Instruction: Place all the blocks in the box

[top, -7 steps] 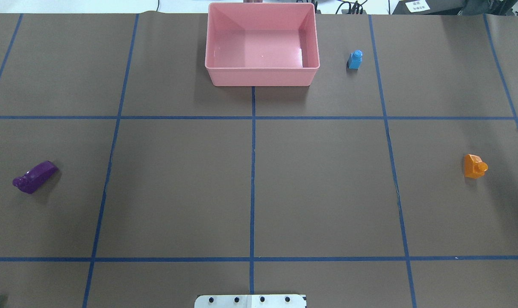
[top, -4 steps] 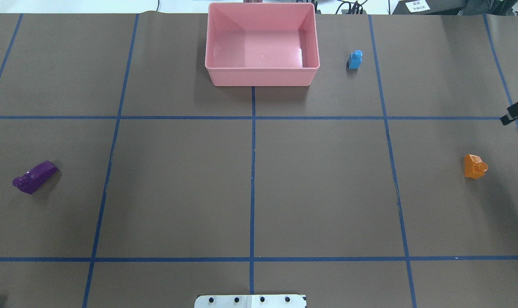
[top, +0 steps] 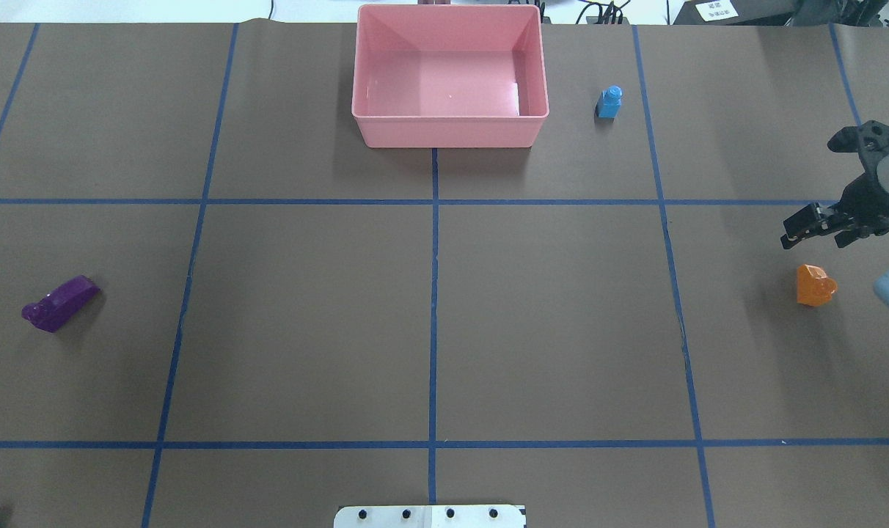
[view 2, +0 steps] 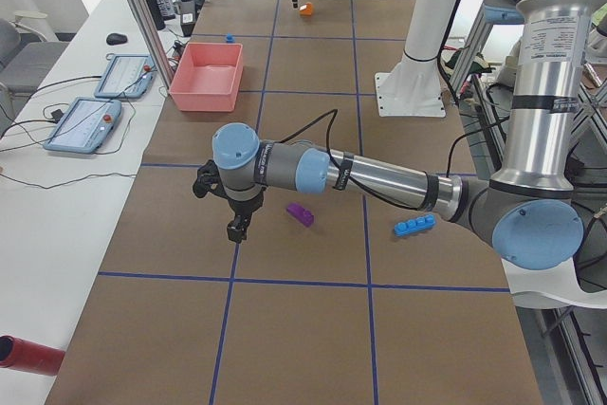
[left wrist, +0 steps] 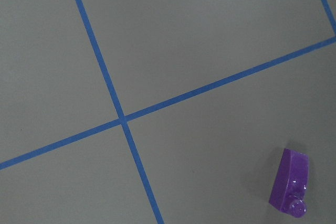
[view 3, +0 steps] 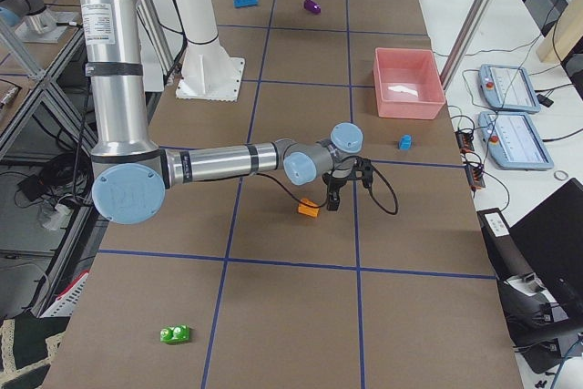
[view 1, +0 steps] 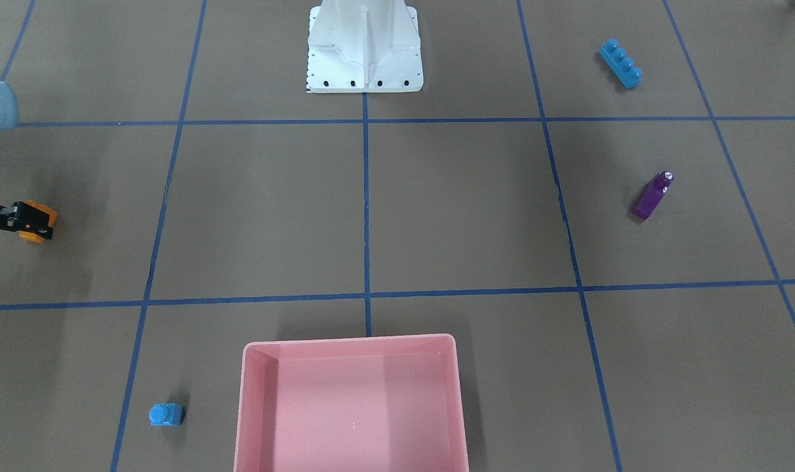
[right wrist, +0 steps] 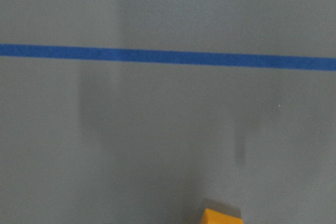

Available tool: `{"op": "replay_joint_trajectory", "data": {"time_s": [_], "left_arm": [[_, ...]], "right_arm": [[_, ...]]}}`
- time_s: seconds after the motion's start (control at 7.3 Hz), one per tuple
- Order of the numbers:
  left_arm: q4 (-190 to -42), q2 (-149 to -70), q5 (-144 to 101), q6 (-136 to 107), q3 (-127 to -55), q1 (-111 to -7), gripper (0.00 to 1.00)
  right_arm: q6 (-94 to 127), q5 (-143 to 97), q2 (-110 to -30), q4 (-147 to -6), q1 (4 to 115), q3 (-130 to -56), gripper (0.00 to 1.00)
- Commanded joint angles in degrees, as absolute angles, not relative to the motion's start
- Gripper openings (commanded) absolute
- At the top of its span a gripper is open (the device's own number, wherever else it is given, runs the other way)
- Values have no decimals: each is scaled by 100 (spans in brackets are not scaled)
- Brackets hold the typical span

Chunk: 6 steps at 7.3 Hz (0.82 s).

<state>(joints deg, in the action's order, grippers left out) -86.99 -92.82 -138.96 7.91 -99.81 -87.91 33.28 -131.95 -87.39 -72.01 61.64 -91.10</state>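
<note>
Blocks: five in all, every one out on the table, none in the box yet.
Long blue block (view 1: 621, 63): nearest the robot, about 8 o'clock from its base, lying flat with studs up.
Green block (view 3: 175, 333): also in the near row, well out at about 4 o'clock.
Purple block (top: 61, 303): 9 o'clock, lying on its side.
Left gripper (view 2: 235, 228): hangs above the table near the purple block. Only the side camera shows it, so I cannot tell how far its jaws are parted.
Orange block (top: 815, 285): 3 o'clock, on the table, untouched.
Right gripper (top: 811, 191): jaws spread wide, nothing between them. It is above the table just to the 12 o'clock side of the orange block and apart from it. Its wrist camera catches only a corner of that block at the bottom edge.
Small blue block (top: 609, 102): 1 o'clock, upright, near the box's right wall but apart.
Box (top: 449, 130): 12 o'clock at the far edge, empty.
Step in hand: probably the approach to the orange block, first of the five.
Next move: likely needs the wide jaws shifted towards 6 o'clock until they straddle the block, then lowered and closed.
Change: half a second ago only a fingertip showed at the overhead view's right edge, and a second ago no arm at all. Now the whole gripper is in and closer to the orange block. Blocks and box lie where they were.
</note>
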Motion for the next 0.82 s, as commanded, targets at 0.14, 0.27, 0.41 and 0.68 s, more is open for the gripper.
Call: {"op": "replay_joint_trajectory", "data": {"time_s": [0.14, 0.27, 0.41, 0.68], "left_arm": [[-8833, -9281, -13896, 563, -9984, -8754, 100], [-8842, -9281, -13904, 563, -9993, -8754, 100], [-8842, -9281, -13904, 563, -9993, -8754, 100], [-8851, -9281, -13904, 563, -10002, -8754, 100]], "right_arm": [[3384, -13254, -9140, -7216, 5986, -9114, 100], [3384, -13245, -9202, -7233, 5959, -9097, 99], [3427, -13236, -9220, -7233, 5950, -9114, 84], [3796, -13245, -9089, -7233, 5880, -9097, 14]]}}
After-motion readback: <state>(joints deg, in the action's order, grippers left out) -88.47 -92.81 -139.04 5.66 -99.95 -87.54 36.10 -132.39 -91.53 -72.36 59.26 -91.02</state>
